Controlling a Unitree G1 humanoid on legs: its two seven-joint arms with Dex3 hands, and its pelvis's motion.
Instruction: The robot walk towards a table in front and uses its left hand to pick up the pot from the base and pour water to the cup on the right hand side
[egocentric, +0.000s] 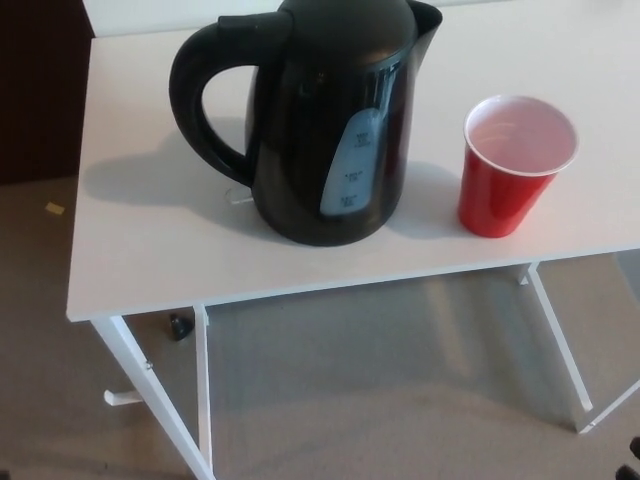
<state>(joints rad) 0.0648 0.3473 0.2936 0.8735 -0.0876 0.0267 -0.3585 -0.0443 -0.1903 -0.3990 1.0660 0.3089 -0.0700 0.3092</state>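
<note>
Only a dark sliver of the right hand (634, 458) is peeking in at the bottom right corner of the frame, and there is no telling whether its fingers are apart or together; the left hand is not showing anywhere. Moving up and out from that corner, the white table (150, 260) is filling the upper half of the picture, its thin white legs (150, 395) slanting down over the grey carpet (380, 390). The pot (320, 120), a black electric kettle, is standing upright at the centre of the tabletop, its lid closed, its looping handle (205, 105) facing the left of the frame and its spout pointing to the upper right. A pale water-level window is showing on the side facing the camera. The base under it is too hidden to make out. To the right of the pot, near but not touching, the red cup (515, 165) is standing upright with a white inside. A small scrap is lying on the carpet at the left edge, and a small dark object is sitting under the table near its left legs.
</note>
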